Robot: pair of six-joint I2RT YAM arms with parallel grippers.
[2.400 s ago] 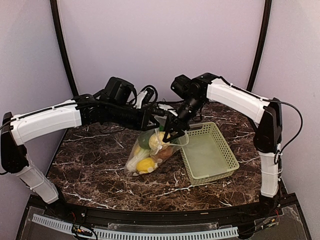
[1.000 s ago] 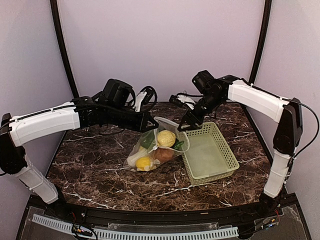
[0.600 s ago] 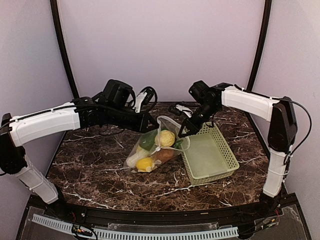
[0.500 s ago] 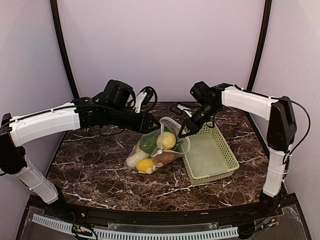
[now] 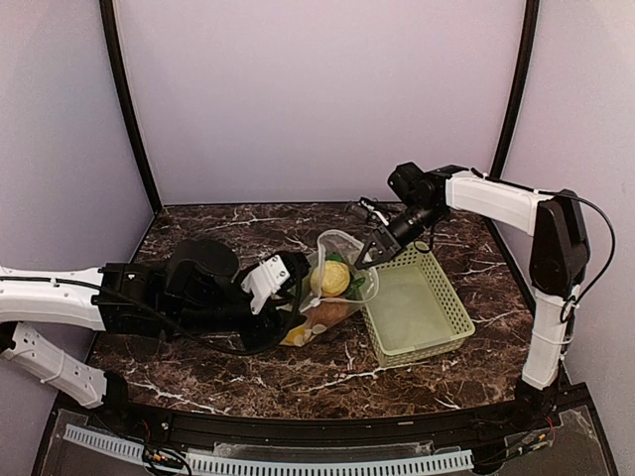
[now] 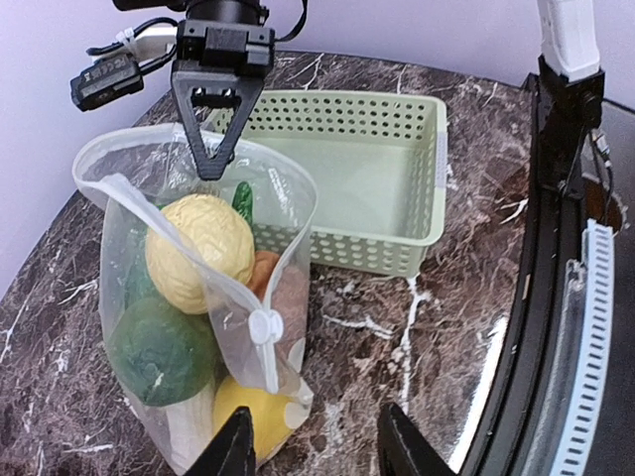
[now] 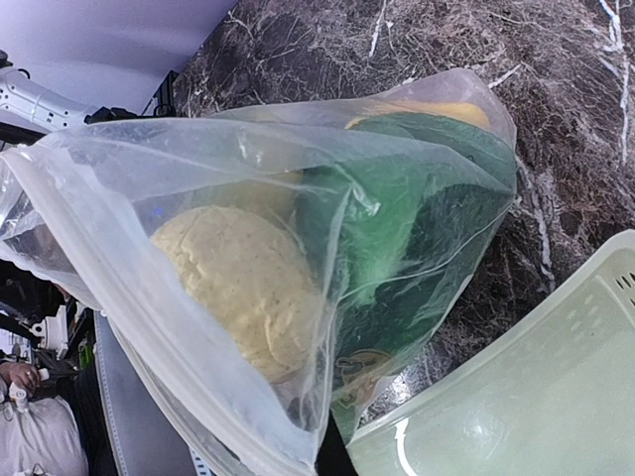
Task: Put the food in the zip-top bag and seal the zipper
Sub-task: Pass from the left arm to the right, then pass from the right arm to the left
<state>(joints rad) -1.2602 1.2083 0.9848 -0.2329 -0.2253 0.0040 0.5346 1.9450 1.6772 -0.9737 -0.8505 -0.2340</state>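
The zip-top bag (image 5: 335, 288) (image 6: 203, 297) stands on the marble with its mouth up and gaping. My right gripper (image 5: 374, 257) (image 6: 211, 167) is shut on the far rim of that mouth; in the right wrist view the bag (image 7: 298, 278) fills the frame and hides the fingers. The food is inside: a pale bumpy piece (image 6: 198, 253) (image 7: 243, 288), a green round fruit (image 6: 159, 347), a brown one (image 6: 283, 293), a yellow lemon (image 6: 248, 416). The zipper (image 6: 233, 297) carries a white slider tab. My left gripper (image 6: 316, 451) (image 5: 290, 319) hangs open beside the bag's bottom, holding nothing.
A light green mesh basket (image 5: 417, 307) (image 6: 347, 178) (image 7: 556, 397) stands empty just right of the bag, touching it. The table's black front rail (image 6: 556, 327) runs along the right of the left wrist view.
My left gripper let go of the bag's mouth, opened, and its arm dropped back low toward the near left. My right gripper closed on the bag's far rim. The bag's mouth now gapes wider.
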